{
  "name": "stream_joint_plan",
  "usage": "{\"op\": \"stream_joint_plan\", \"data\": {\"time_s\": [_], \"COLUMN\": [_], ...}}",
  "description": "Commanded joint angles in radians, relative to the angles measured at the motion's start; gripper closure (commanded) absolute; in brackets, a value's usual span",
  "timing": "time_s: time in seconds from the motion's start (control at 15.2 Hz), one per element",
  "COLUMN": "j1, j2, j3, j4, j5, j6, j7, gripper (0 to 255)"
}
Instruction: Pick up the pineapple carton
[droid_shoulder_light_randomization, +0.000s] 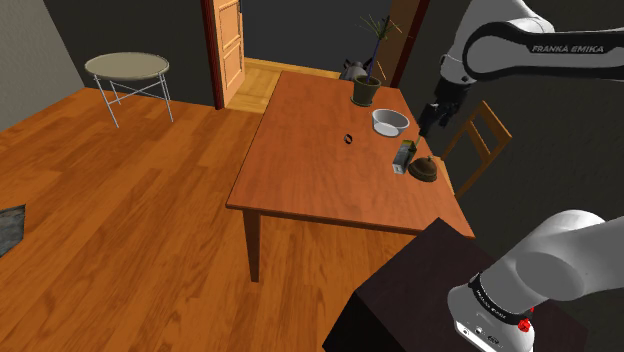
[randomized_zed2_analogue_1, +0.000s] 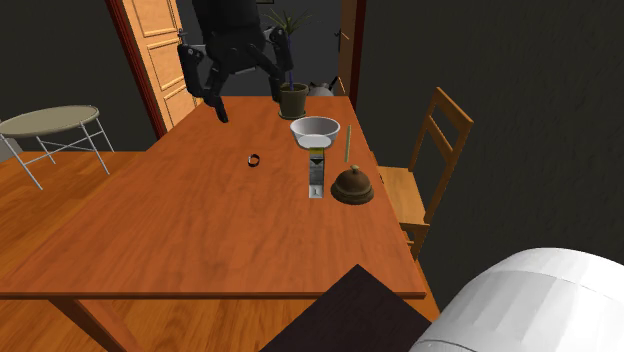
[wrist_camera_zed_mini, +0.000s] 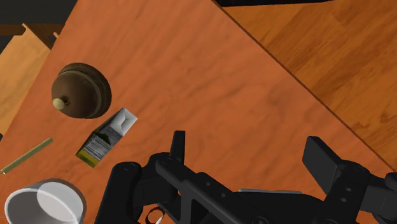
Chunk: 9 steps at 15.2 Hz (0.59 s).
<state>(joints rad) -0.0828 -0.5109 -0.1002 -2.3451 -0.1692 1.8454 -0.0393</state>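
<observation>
Tool (randomized_zed2_analogue_1: 250, 88) fingers are apart and clamp nothing. It hangs in the air above the table (randomized_zed2_analogue_1: 150, 240), well clear of the top. In the wrist view the tool (wrist_camera_zed_mini: 249, 153) looks down on bare wood, with the carton off to one side of the fingers (wrist_camera_zed_mini: 179, 145).

Carton (randomized_zed2_analogue_1: 316, 173) lies on its side on the table, greenish with a pale label and a gable top. In the second exterior view it sits just in front of the grey bowl (randomized_zed2_analogue_1: 315, 129), with a brown dome bell (randomized_zed2_analogue_1: 352, 185) just beside it on that view's right. Apart from the tool.

Shoulder view shows the same cluster, carton (droid_shoulder_light_randomization: 402, 157), bell (droid_shoulder_light_randomization: 423, 170) and bowl (droid_shoulder_light_randomization: 390, 122), near the table's right edge, and the tool (droid_shoulder_light_randomization: 428, 125) above it.

Other items:
- a thin stick (randomized_zed2_analogue_1: 347, 143) lying beside the bowl
- a small dark ring (randomized_zed2_analogue_1: 254, 160) nearer mid-table
- a potted plant (randomized_zed2_analogue_1: 293, 98) at the far end

A wooden chair (randomized_zed2_analogue_1: 430, 150) stands against the table's side by the bell. A round side table (droid_shoulder_light_randomization: 127, 67) is well apart on the floor.
</observation>
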Motion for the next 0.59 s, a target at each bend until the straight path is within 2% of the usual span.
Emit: {"op": "stream_joint_plan", "data": {"time_s": [0.0,0.53], "j1": [-0.014,-0.06], "j2": [0.057,0.302], "j3": [-0.029,-0.137], "j4": [0.0,0.074], "j5": [-0.003,0.027], "j6": [0.062,0.241], "j7": [-0.01,-0.077], "gripper": [0,0]}}
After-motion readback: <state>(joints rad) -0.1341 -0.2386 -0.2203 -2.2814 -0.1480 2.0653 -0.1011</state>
